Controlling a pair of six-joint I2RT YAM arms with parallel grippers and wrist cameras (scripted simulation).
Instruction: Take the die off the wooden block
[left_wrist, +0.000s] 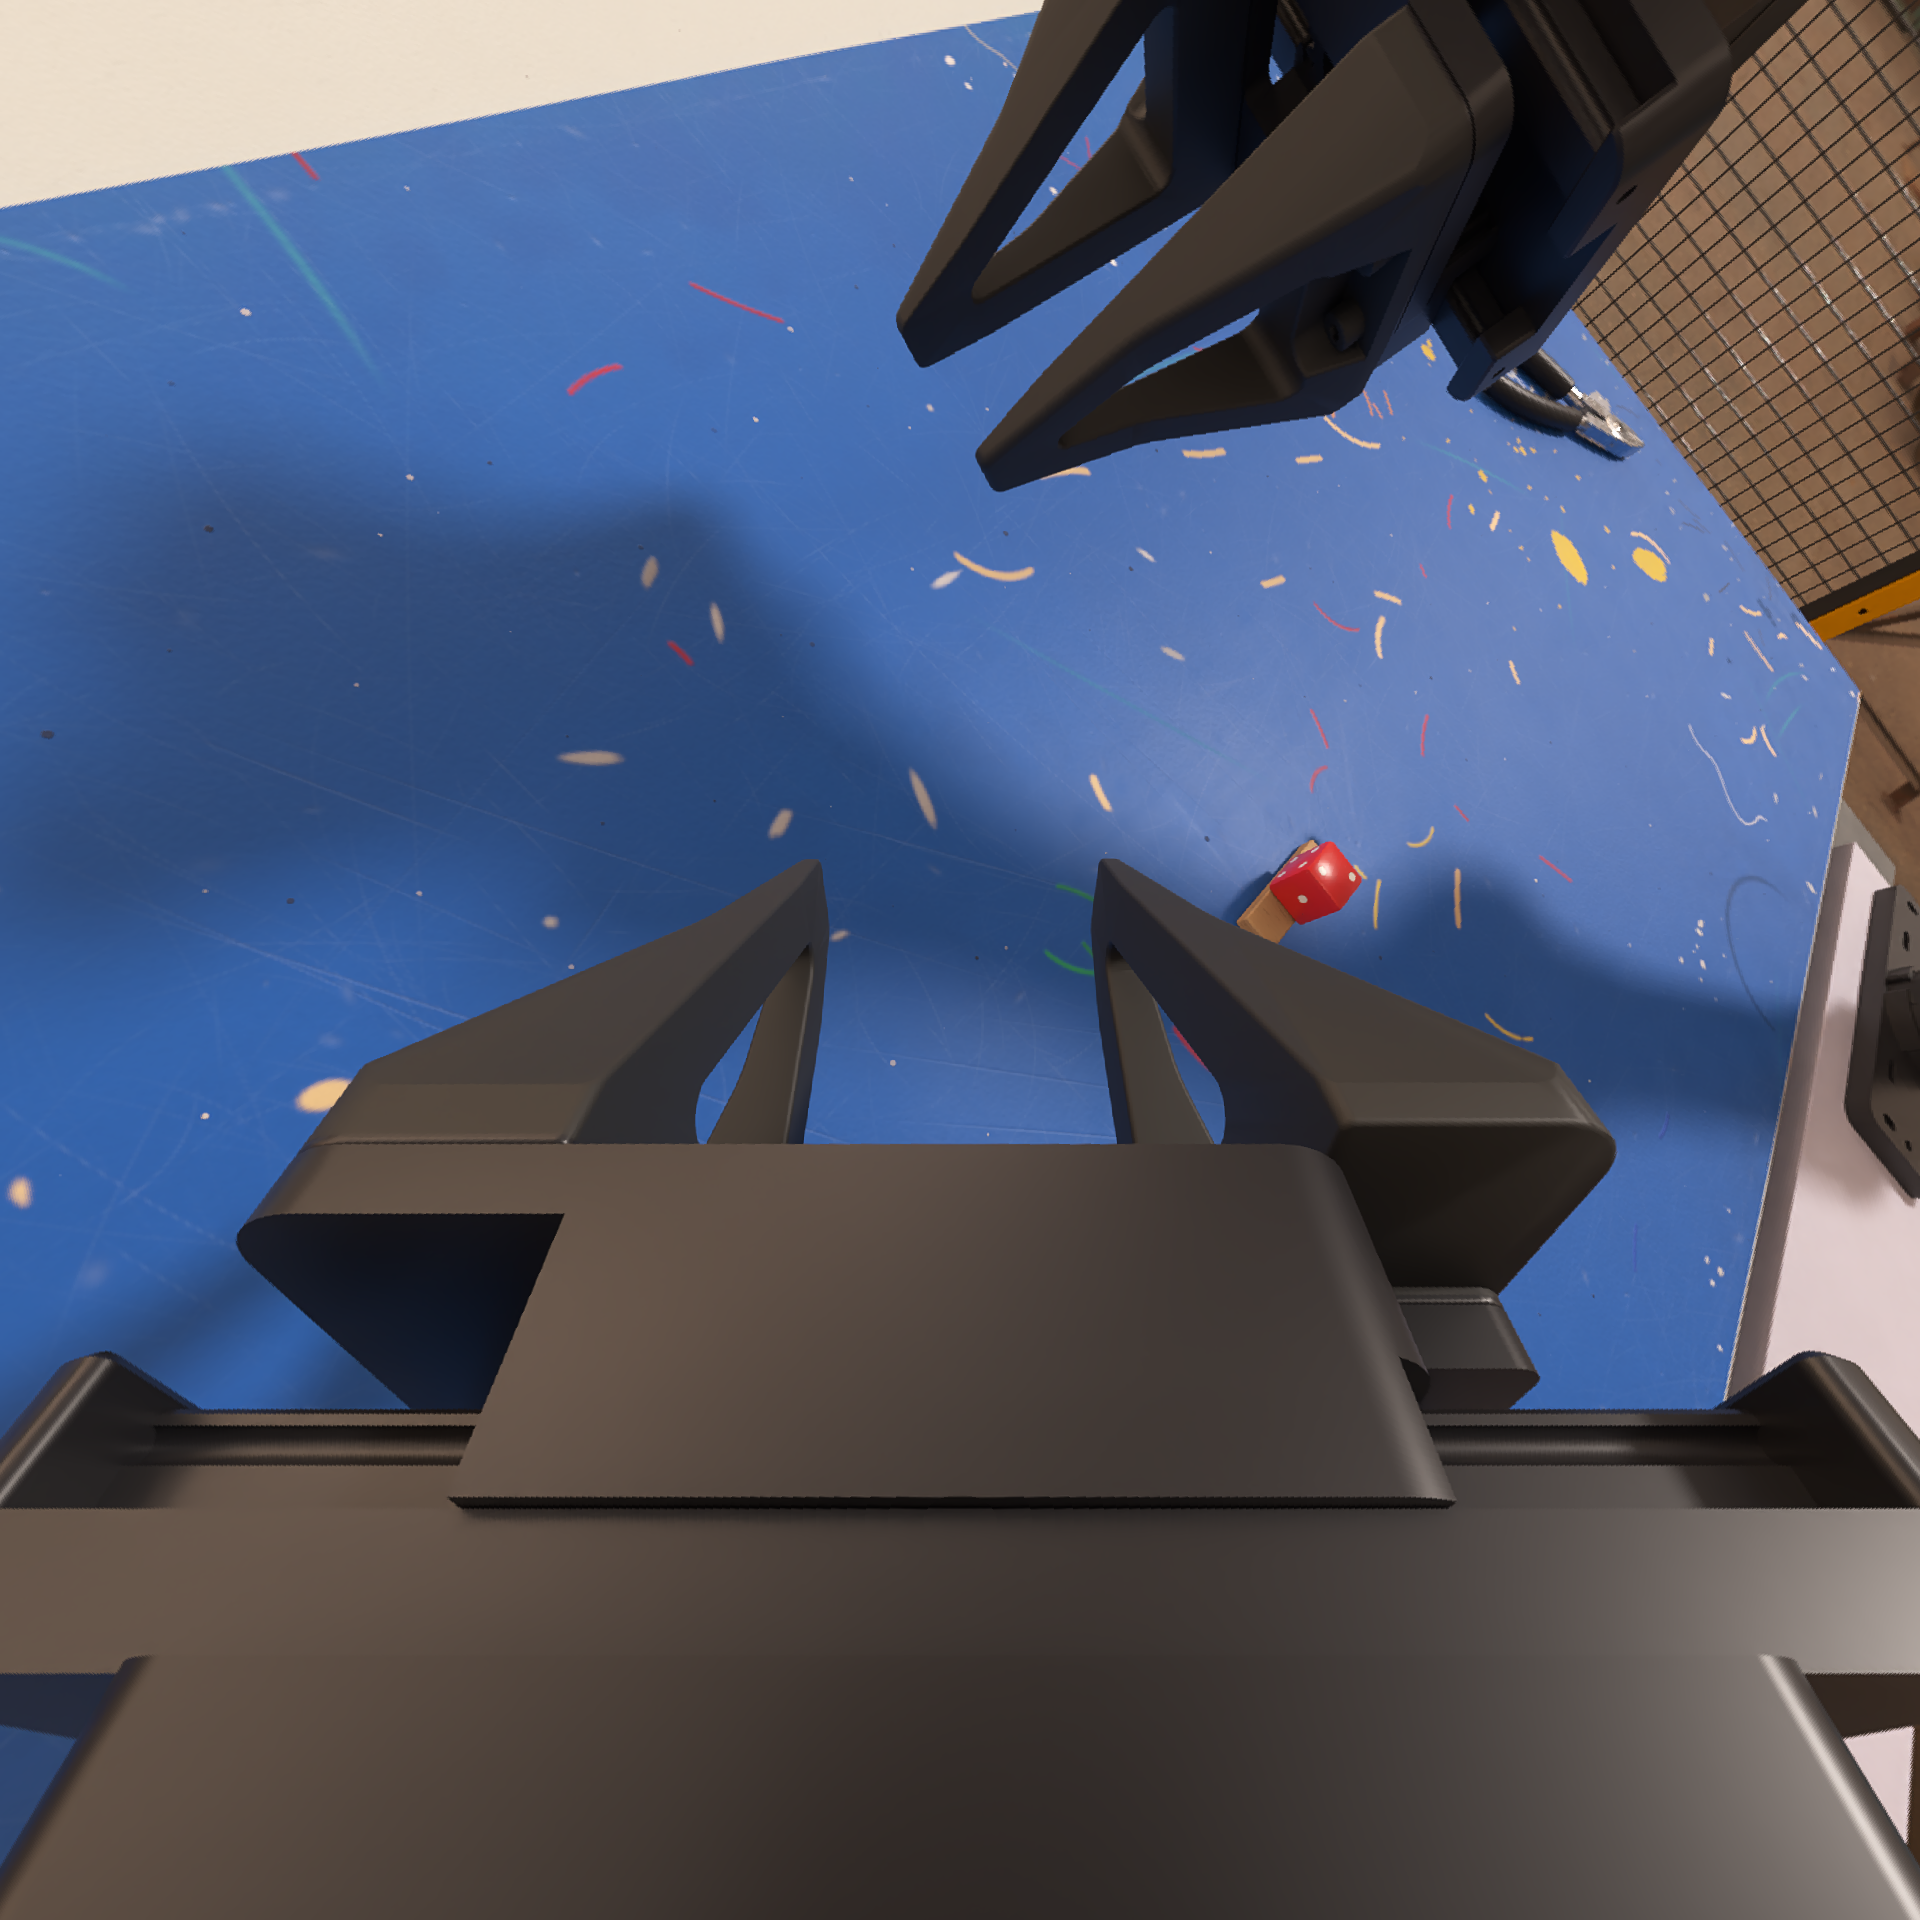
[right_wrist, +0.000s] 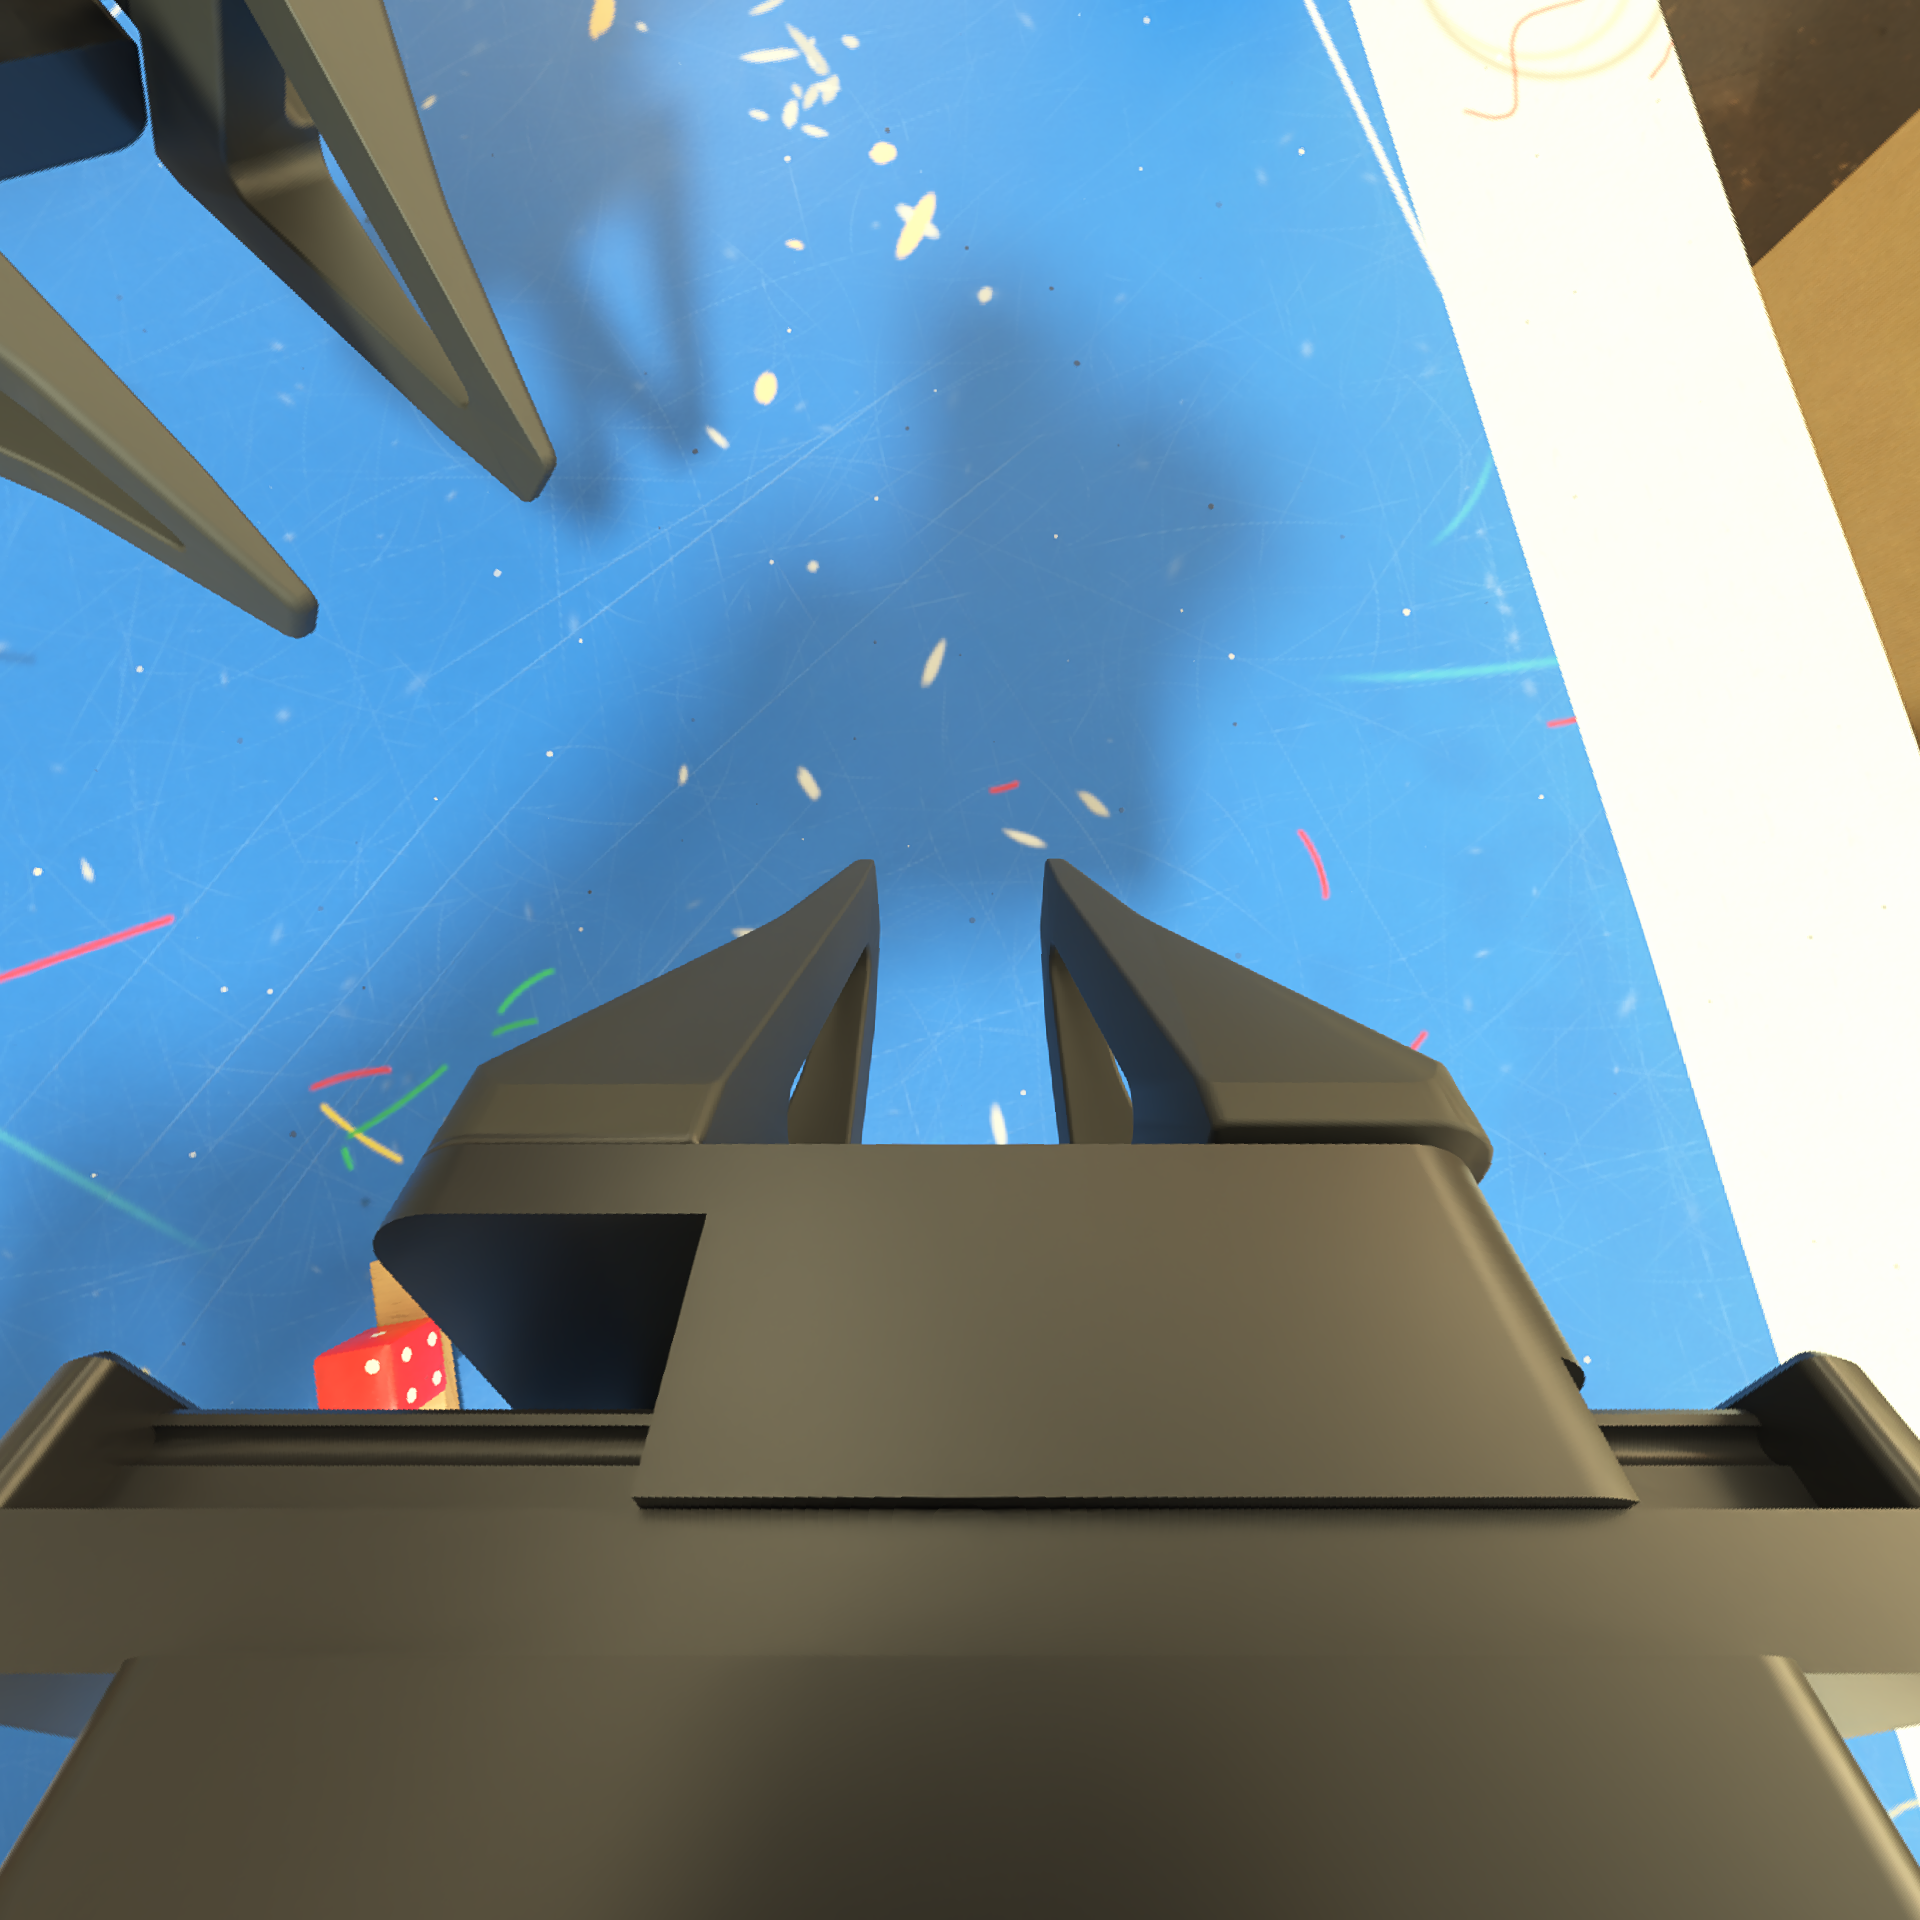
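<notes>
The small red die with white pips (left_wrist: 1317, 883) is sitting on top of the light-brown wooden block (left_wrist: 1265, 914), which is resting on the scuffed, paint-flecked blue table surface (left_wrist: 520, 623). The black left gripper (left_wrist: 961, 883) is hanging above the table just beside the block, its fingers spread and holding nothing. The black right gripper (right_wrist: 961, 883) is hovering above and past the block, its fingers likewise parted and empty.

Pretty bright and sharp all round, though big soft-edged shadows are cast across the blue mat (left_wrist: 416, 520) and the white border (right_wrist: 1662, 520) is blown out.
</notes>
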